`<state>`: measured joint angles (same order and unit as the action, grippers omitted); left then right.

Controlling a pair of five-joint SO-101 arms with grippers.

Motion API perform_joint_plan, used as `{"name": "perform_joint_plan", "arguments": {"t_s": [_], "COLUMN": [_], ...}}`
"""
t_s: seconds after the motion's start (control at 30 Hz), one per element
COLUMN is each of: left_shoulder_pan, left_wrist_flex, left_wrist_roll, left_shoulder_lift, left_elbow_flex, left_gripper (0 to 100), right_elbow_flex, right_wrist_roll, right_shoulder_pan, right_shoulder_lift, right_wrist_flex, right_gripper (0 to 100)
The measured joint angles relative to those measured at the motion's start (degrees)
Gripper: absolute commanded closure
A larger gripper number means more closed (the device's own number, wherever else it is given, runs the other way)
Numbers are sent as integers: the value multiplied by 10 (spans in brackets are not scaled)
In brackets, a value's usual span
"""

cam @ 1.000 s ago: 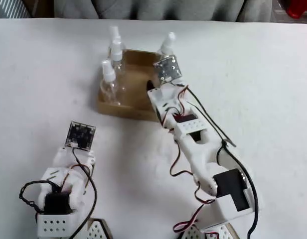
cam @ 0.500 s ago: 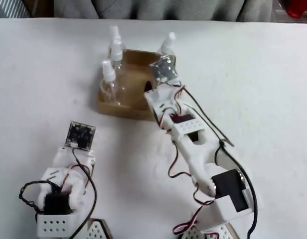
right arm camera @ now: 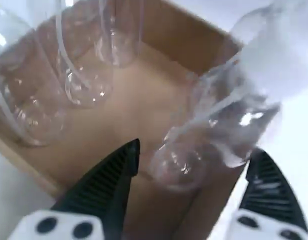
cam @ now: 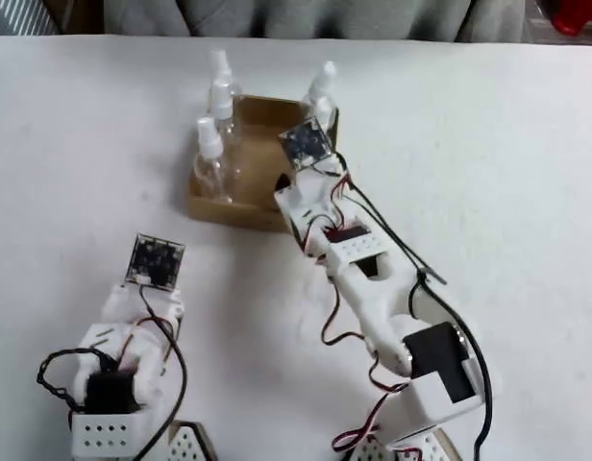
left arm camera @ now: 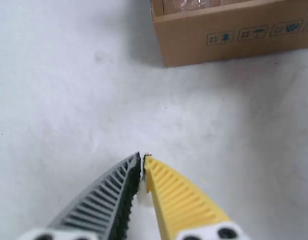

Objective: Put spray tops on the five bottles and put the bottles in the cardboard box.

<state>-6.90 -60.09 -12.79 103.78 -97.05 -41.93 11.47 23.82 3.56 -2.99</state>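
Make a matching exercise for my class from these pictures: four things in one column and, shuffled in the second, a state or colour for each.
Things:
1. left gripper
2. right gripper
3. cardboard box
4. tilted bottle

State or colour:
A. open
B. brown
C. shut
D. clear

Pairs: 1-C, 2-A, 3-B, 4-D.

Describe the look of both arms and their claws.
The left arm and right arm are white plastic with black motors, looped red and black cables, and a square circuit board at each wrist. The left claw has one grey and one yellow ribbed finger; the right claw has two black ribbed fingers on white mounts.
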Motion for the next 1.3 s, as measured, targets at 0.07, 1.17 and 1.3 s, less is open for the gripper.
{"name": "perform_joint_plan", "arguments": {"t_s": [0.07, 1.17, 1.3], "left_shoulder_pan": [0, 0, 0], "left_wrist_flex": [0, 10, 10], "left_wrist_roll": [0, 0, 0], "left_shoulder_lift": [0, 0, 0], "left_elbow_flex": [0, 0, 0], "left_gripper": [980, 980, 980], "right_elbow_flex": [0, -4, -36], "right_wrist_roll": [0, 0, 0], "right_shoulder_pan": [1, 1, 1], "right_shoulder_lift": [0, -6, -48], "right_wrist_flex": [0, 0, 0], "right_gripper": [716, 716, 716]}}
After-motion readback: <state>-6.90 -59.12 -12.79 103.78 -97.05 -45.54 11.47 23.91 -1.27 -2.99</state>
